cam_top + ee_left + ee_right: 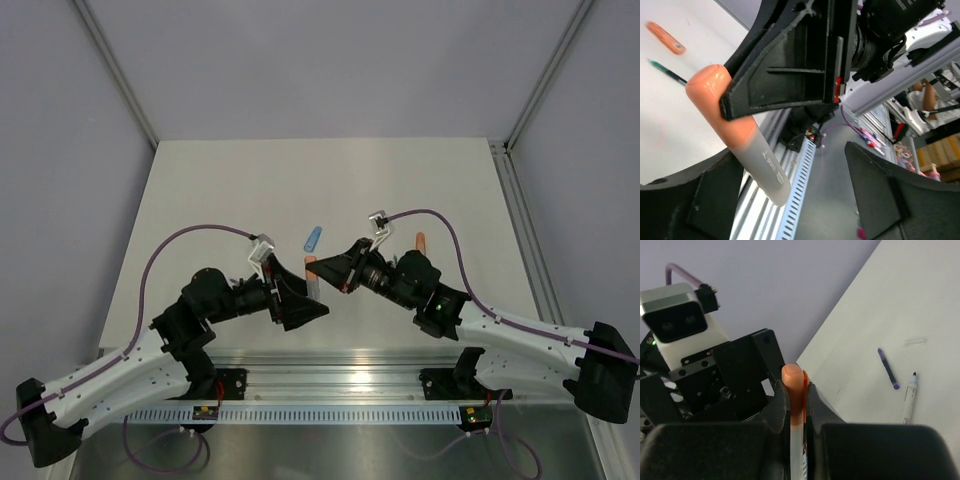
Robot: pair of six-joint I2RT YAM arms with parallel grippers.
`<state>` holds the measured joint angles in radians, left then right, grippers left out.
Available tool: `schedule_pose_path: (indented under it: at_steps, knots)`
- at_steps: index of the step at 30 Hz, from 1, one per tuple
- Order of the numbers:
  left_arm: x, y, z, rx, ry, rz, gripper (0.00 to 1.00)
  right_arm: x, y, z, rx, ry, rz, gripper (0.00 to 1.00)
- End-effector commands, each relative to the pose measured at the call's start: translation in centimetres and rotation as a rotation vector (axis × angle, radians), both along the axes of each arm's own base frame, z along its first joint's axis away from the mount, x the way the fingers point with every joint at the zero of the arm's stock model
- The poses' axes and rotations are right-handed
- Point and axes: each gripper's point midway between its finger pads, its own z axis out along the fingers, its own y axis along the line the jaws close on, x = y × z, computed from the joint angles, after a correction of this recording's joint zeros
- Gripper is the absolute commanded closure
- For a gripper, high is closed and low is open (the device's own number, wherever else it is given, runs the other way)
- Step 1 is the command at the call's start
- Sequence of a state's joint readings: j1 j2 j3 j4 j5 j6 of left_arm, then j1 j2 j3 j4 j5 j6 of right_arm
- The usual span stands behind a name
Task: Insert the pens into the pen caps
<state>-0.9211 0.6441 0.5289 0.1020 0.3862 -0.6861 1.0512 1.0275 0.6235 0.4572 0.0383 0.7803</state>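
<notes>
White table (250,180), my two arms meeting over its centre. My left gripper (797,185) stands wide apart, holding nothing. My right gripper (796,392) is clamped on the clear-barrelled, orange-ended plastic pen (740,145). A short light blue plastic cap (313,238) lies just beyond.

**Left arm** (110,375) and **right arm** (520,330): white lower links studded with small dark screws; black joint housings. **Left claw** (303,296) and **right claw** (330,270): black, angular, ribbed plates. A purple cable (175,240) arcs along each arm to a white camera box (674,315) with two dark lenses. A green light (432,322) marks the left arm.
</notes>
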Motion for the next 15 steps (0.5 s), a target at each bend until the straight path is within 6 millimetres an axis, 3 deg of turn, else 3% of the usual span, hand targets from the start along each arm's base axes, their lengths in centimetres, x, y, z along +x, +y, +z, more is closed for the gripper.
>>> schedule_pose_path:
  at_steps: [1, 5, 8, 10, 11, 12, 13, 14, 15]
  knots:
    - [-0.3, 1.0, 6.1, -0.206, -0.157, 0.025, 0.14, 2.5, -1.2, -3.6, -0.137, 0.063, -0.018, 1.0]
    - [-0.2, 1.6, 4.3, -0.145, -0.134, 0.051, 0.01, 5.7, -2.7, -3.4, -0.146, 0.062, -0.075, 1.0]
    - [0.1, 2.3, 2.6, -0.082, -0.112, 0.085, 0.01, 8.8, -4.4, -4.7, -0.2, 0.077, -0.139, 1.0]
    - [0.5, 2.9, 1.1, -0.016, -0.086, 0.125, 0.01, 10.5, -5.1, -7.7, -0.294, 0.118, -0.145, 1.0]
    - [0.4, 3.4, 1.4, -0.011, -0.088, 0.137, 0.01, 12.3, -6.3, -8.2, -0.322, 0.128, -0.188, 1.0]
    - [0.7, 3.8, 1.2, 0.009, -0.088, 0.162, 0.01, 13.1, -6.8, -11.3, -0.419, 0.169, -0.187, 1.0]
    - [0.6, 4.3, 0.2, 0.055, -0.068, 0.176, 0.01, 14.0, -7.4, -12.4, -0.458, 0.19, -0.193, 1.0]
    - [0.5, 4.9, 0.6, 0.056, -0.077, 0.188, 0.01, 15.6, -8.4, -12.4, -0.473, 0.194, -0.221, 1.0]
    - [0.7, 5.5, 1.3, 0.063, -0.1, 0.215, 0.01, 16.3, -8.7, -14.3, -0.518, 0.225, -0.213, 1.0]
